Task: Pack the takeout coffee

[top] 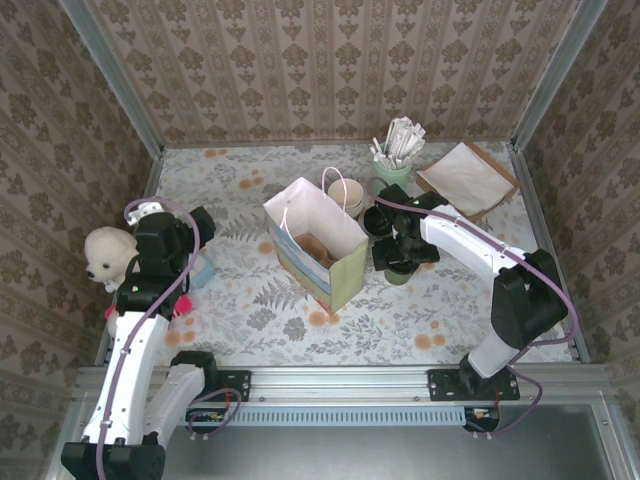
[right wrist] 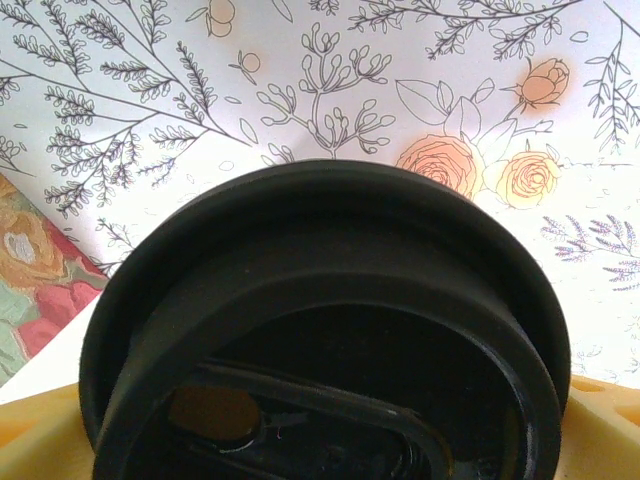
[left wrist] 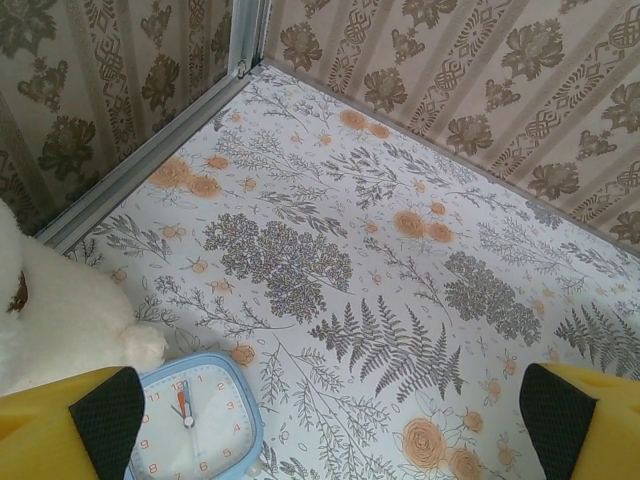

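Observation:
The takeout coffee's round black lid (right wrist: 330, 330), with its sip hole, takes up most of the right wrist view. In the top view its dark-green cup (top: 397, 276) stands on the table just right of the open paper bag (top: 312, 250). My right gripper (top: 399, 258) straddles the cup from above. Its yellow fingers (right wrist: 40, 430) stand wide at both sides of the lid, open, with the pads hidden behind it. My left gripper (left wrist: 330, 425) hangs open over bare tablecloth at the far left, nothing between its fingers.
A blue alarm clock (left wrist: 190, 425) and a white plush toy (left wrist: 50, 320) lie by the left gripper. Behind the right arm are dark cups (top: 379, 220), a pale-green holder of white sticks (top: 393, 165) and a brown tray with napkins (top: 466, 178).

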Motion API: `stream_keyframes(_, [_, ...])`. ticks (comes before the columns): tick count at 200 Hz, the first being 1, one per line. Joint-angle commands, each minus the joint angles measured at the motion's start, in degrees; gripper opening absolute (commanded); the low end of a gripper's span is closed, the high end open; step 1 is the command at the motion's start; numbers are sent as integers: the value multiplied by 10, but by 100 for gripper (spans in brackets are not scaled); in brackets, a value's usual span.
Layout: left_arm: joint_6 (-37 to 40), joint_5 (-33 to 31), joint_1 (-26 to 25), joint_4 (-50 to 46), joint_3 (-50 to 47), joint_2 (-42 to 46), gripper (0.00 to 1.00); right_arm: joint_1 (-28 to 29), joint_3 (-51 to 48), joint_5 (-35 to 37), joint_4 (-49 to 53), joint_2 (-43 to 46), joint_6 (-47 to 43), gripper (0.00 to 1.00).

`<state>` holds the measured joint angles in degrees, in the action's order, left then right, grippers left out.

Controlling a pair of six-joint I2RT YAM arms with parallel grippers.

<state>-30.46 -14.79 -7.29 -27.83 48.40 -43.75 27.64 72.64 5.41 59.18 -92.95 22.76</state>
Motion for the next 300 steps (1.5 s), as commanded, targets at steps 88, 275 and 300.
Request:
stream_keyframes(88, [-32, 117, 6, -59, 98, -82, 100, 5, 19, 51, 40, 104, -45, 69])
stream_keyframes(275, [-7, -8, -410, -309, 398, -234, 68, 194, 489, 116, 139, 106, -119, 63])
stream_keyframes(300, [-31, -19, -406, -274, 360, -204, 43, 244, 509, 102, 121, 75, -115, 63])
